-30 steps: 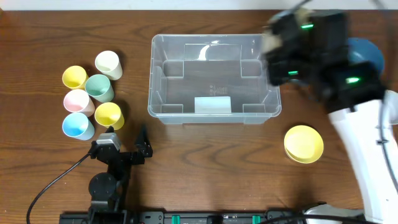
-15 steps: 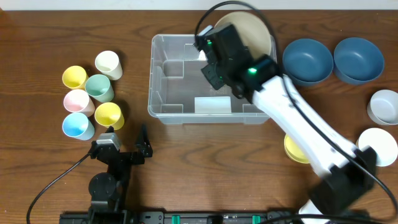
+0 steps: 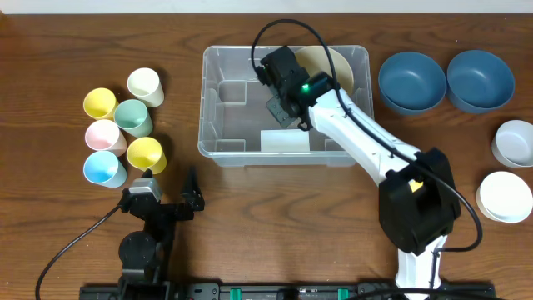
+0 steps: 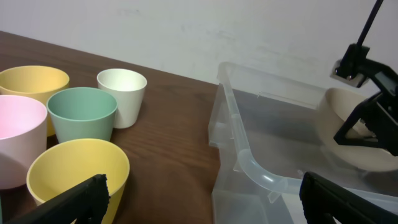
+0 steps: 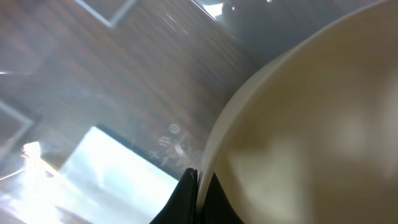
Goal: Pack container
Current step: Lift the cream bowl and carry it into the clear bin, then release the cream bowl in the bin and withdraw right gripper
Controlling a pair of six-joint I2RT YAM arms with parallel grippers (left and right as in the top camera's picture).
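Table [image 3: 275, 225]: container [image 3: 205, 100], bowl [image 3: 340, 67] (pt. hidden).

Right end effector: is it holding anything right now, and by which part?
Yes: the right end effector is shut on the beige bowl, pinching it by its rim, over the container.

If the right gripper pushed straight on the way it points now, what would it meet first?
Most likely the floor of the container, straight past the right gripper, whose fingers are shut on the beige bowl. The bowl itself may touch first; depth is unclear.
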